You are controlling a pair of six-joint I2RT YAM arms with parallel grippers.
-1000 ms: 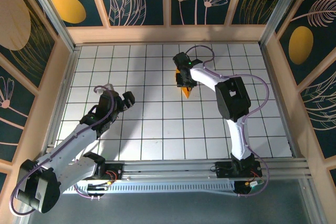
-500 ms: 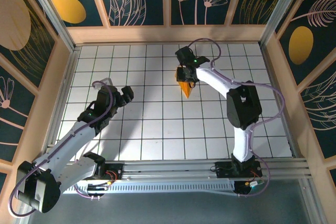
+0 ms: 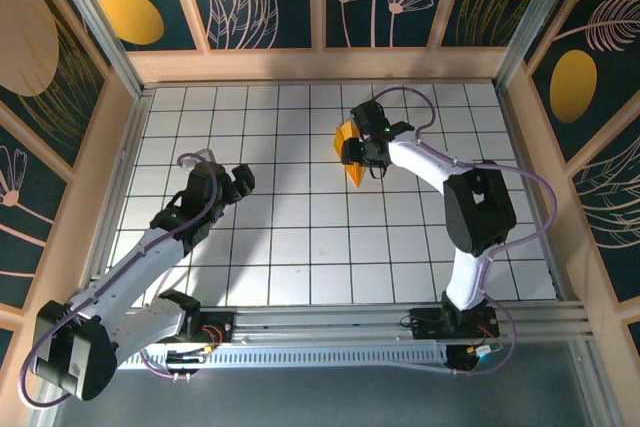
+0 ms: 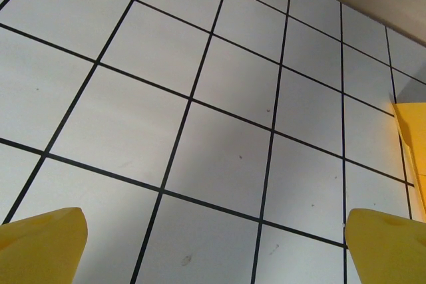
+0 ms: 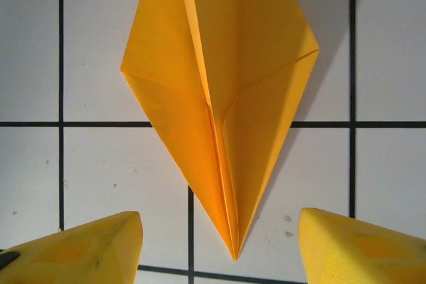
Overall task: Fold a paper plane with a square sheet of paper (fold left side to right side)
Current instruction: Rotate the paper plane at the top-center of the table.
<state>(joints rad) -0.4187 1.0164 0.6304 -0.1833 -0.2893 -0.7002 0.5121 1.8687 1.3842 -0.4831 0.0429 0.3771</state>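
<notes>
The paper plane is a yellow-orange dart with a centre crease, lying flat on the white grid table with its point toward me. My right gripper hovers over that point, open. Its yellow fingers stand either side of the tip without touching it. From above, the paper plane lies in the back middle of the table, partly hidden under the right gripper. My left gripper is open over bare tiles at the left, with nothing between its fingertips. An edge of the yellow-orange paper shows at the far right.
Wooden walls with a dark patterned backdrop close in the table on three sides. The arms' mounting rail runs along the near edge. White grid tiles stretch between the two arms.
My right gripper has opened wider and shifted a little to the right over the paper plane, baring more of its left wing. The left arm has barely moved.
</notes>
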